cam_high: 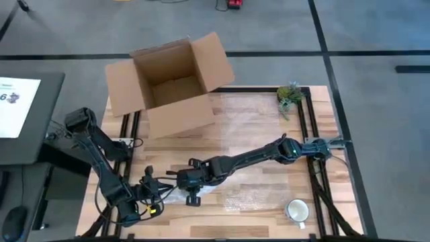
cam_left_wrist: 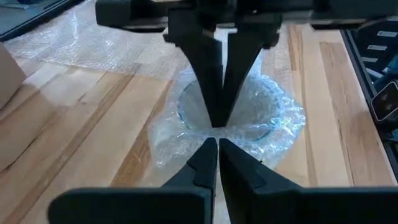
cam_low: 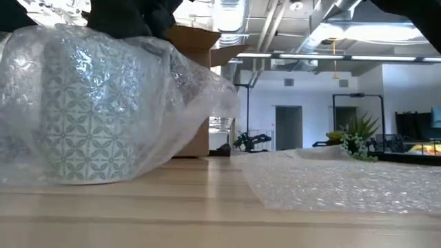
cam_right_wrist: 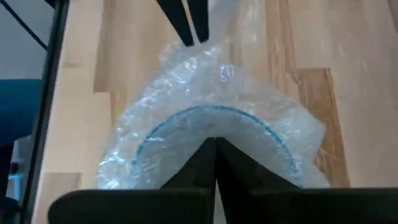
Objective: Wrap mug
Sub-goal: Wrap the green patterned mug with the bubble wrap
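Patterned mug (cam_low: 86, 131) standing upright on the wooden table (cam_high: 262, 128), near its front edge, well apart from the open cardboard box (cam_high: 171, 84) at the far left corner. Draped in bubble wrap (cam_low: 172, 89), blue rim visible through the film from both wrist views. Left gripper (cam_left_wrist: 217, 146) at the mug's rim on the box side, fingers pressed together on a fold of bubble wrap. Right gripper (cam_right_wrist: 214, 146) opposite, over the mug mouth, fingers likewise closed on the wrap. Second sheet of bubble wrap (cam_high: 252, 111) lying flat beside the box. Second, white mug (cam_high: 297, 211) unwrapped, far from the box at the front right corner. Small plant (cam_high: 290, 96) at the far right edge.
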`<state>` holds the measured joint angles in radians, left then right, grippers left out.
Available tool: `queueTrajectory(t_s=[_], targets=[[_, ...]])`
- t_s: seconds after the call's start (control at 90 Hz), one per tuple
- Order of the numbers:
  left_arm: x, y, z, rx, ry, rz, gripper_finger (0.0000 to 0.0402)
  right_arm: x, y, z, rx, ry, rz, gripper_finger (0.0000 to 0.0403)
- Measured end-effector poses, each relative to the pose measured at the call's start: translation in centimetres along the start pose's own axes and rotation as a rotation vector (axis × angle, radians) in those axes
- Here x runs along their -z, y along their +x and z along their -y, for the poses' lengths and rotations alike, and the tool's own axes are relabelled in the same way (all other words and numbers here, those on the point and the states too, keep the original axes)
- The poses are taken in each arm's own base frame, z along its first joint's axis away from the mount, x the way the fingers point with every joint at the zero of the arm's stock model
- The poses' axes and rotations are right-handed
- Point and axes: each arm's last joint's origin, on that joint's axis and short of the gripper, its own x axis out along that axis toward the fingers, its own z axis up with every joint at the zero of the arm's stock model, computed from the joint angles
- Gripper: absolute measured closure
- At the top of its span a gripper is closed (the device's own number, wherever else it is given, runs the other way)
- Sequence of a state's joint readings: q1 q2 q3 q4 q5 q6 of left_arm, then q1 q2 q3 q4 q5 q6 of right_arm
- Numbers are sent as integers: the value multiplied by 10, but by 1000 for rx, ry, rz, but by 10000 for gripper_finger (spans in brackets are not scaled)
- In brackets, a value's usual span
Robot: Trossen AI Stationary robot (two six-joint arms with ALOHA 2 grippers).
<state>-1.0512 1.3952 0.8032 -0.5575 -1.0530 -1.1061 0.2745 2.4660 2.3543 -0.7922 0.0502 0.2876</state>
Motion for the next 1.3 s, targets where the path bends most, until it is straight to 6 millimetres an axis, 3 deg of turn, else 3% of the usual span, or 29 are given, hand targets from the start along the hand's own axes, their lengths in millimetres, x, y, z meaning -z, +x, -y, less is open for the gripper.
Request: queueTrajectory(t_s=[0.444, 0.856, 1.3], targets=[[0, 0, 0, -1, 3, 1, 402, 2, 0, 0, -23, -2, -27, 403], [0, 0, 0, -2, 6, 1, 402, 11, 19, 3, -86, -30, -86, 403], [0, 0, 0, -1, 11, -3, 402, 13, 20, 7, -91, -44, -117, 403]])
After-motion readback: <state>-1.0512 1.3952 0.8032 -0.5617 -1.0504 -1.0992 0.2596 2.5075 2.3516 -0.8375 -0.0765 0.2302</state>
